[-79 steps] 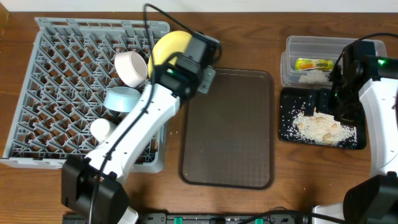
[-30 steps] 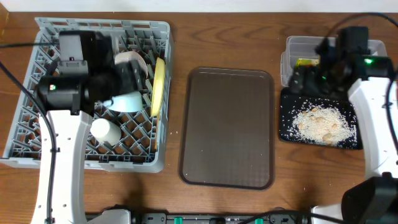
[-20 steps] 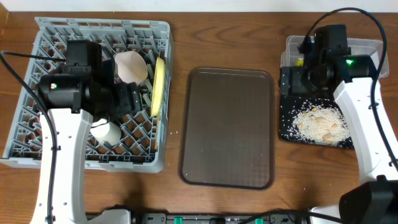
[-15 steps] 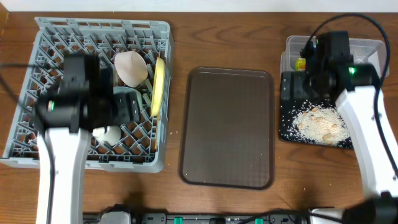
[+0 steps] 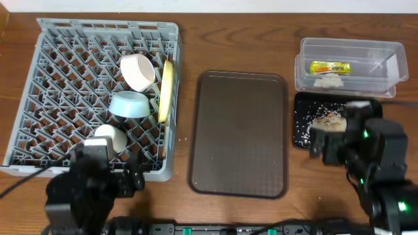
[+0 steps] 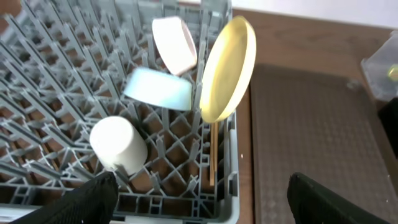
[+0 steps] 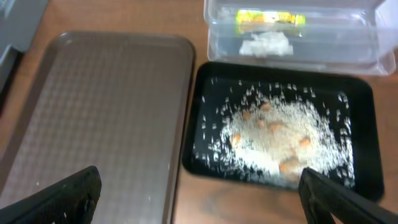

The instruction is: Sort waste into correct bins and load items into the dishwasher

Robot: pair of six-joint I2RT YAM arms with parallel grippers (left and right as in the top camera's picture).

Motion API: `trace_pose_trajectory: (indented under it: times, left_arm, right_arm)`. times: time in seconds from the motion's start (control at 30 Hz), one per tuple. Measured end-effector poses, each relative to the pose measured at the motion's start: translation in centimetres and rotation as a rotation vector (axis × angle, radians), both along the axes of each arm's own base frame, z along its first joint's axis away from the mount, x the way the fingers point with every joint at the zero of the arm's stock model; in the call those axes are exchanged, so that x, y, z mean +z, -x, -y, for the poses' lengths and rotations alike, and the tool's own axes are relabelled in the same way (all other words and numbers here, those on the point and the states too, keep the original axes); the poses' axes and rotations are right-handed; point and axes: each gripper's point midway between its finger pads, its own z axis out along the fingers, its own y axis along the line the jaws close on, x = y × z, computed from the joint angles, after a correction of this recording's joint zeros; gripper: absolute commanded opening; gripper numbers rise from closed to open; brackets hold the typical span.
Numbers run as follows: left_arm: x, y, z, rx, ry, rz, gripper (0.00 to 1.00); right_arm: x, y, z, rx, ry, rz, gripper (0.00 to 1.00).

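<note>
We now sit withdrawn at the bench point(image 5: 235, 39) edge; left fingers point(image 6: 87, 199) and right fingers point(image 7: 68, 193) gape empty, so we judge the task finished.

Seen from above, the left arm point(image 5: 91, 188) is a blurred, blocky black housing with a thin black cable point(image 5: 23, 183) beside it. The right arm point(image 5: 369, 149) is also black and carries a small green light point(image 5: 363, 136), perhaps a status LED. The left claw point(image 6: 204, 186) and the right claw point(image 7: 199, 180) have matte black, round-tipped fingers.
</note>
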Motion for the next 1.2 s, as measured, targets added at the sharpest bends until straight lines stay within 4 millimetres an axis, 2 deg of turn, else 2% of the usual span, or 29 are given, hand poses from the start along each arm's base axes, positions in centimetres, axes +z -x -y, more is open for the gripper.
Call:
trace_pose_trajectory:
  times: [0.17,0.37,0.83,0.97,1.07,1.2]
  left_arm:
    - [0.7,0.7,0.0,0.0,-0.001,0.047,0.88]
    - [0.7,0.7,0.0,0.0,-0.001,0.047,0.88]
    - [0.7,0.7,0.0,0.0,-0.001,0.047,0.89]
    - [0.7,0.7,0.0,0.0,-0.001,0.046,0.89]
    - [0.7,0.7,0.0,0.0,-0.001,0.046,0.89]
    - [0.6,0.7,0.0,0.0,-0.001,0.044,0.89]
  right_arm:
    - [-0.6,3.0,0.4,-0.008,0.009,-0.051,0.99]
    - [-2.3,5.1,0.6,-0.01,0.017,-0.151,0.99]
    - [-2.8,5.8,0.8,-0.011,0.034,-0.183,0.99]
    - [-0.9,4.3,0.9,-0.009,0.038,-0.03,0.99]
    - [1.0,3.1,0.9,-0.004,0.038,0.157,0.99]
    - [2.1,2.9,0.8,-0.005,0.027,0.383,0.99]
